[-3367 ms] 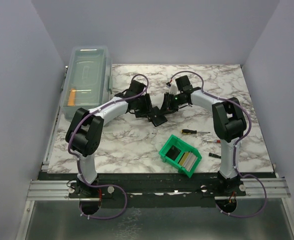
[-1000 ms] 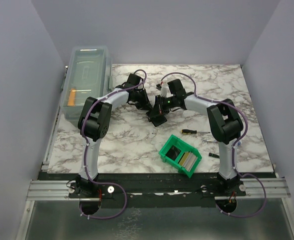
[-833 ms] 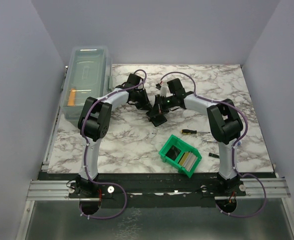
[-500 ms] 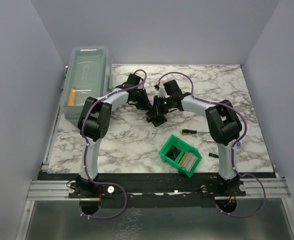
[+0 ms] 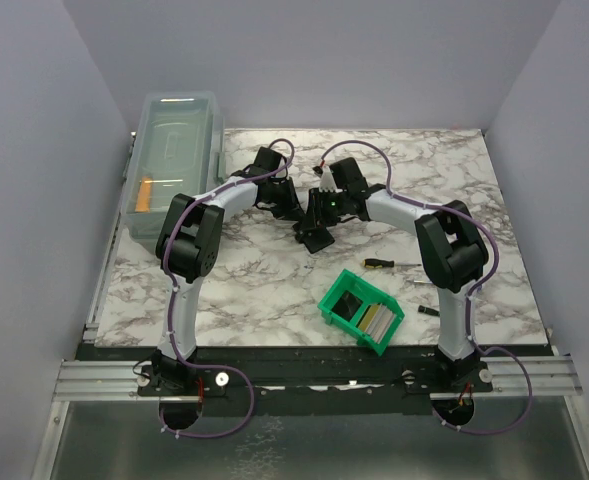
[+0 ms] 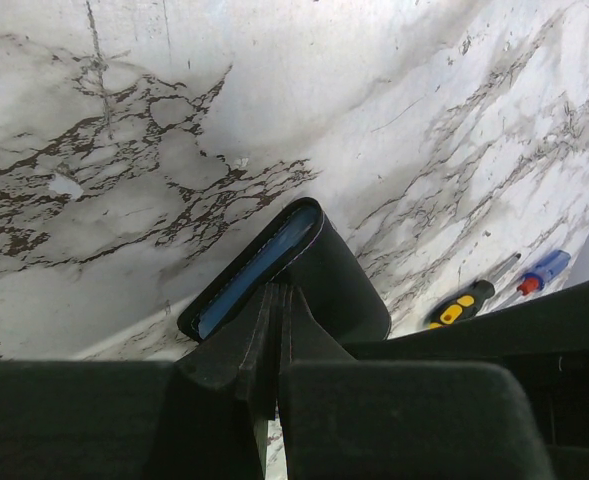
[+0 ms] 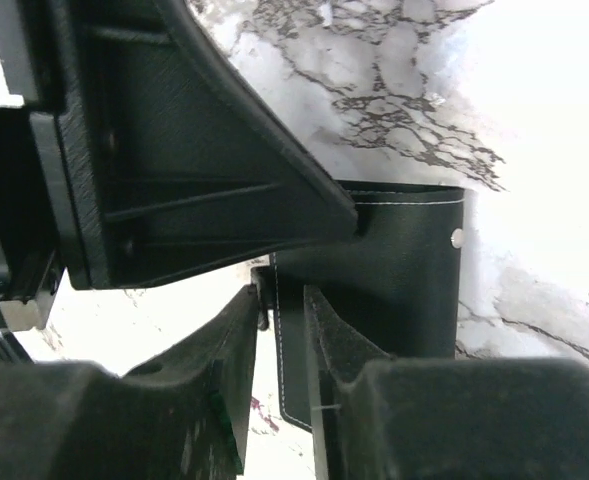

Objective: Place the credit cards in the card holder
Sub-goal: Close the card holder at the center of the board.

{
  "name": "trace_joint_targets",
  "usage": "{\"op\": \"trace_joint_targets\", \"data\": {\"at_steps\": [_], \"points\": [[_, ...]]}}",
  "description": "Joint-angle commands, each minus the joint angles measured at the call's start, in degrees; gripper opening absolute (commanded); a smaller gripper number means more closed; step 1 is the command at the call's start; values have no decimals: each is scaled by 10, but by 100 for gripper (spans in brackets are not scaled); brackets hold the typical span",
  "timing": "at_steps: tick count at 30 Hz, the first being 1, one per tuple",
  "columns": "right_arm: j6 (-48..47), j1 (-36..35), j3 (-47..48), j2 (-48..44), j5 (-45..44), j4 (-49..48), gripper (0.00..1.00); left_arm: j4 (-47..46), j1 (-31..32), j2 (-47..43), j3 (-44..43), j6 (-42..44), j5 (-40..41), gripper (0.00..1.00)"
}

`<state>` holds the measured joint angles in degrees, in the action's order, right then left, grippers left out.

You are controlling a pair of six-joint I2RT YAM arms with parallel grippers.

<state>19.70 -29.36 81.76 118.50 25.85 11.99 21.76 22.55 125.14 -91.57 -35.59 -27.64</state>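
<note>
Black wallet (image 6: 339,285) is being clamped tight by the left fingers (image 6: 239,355), likely steadying it. The right fingers (image 7: 224,360) are straddling its flap, barely parted; grip unclear.

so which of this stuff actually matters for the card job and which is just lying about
For the job:
- card holder, mid-table
- credit cards, standing in the green bin

Just lying about:
- screwdrivers, right of the bin
- clear lidded box, far left
</note>
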Motion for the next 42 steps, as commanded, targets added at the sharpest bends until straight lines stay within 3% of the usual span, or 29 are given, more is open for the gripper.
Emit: {"op": "trace_joint_targets", "data": {"at_steps": [1, 5, 15, 27, 34, 42], "points": [[8, 0, -9, -14, 48, -12, 35, 35, -3, 4, 14, 24, 18, 0], [11, -1, -7, -8, 51, -13, 37, 35, -3, 3, 16, 26, 17, 0], [4, -1, -1, 3, 73, -3, 23, 35, -2, 3, 14, 26, 15, 0], [-2, -1, 6, 10, 102, 1, 26, 36, -2, 6, 14, 26, 13, 0], [-2, -1, 6, 8, 80, 10, 16, 36, -2, 6, 14, 27, 11, 0], [-10, -1, 9, 10, 75, 20, 25, 36, -2, 6, 14, 27, 10, 0]]}}
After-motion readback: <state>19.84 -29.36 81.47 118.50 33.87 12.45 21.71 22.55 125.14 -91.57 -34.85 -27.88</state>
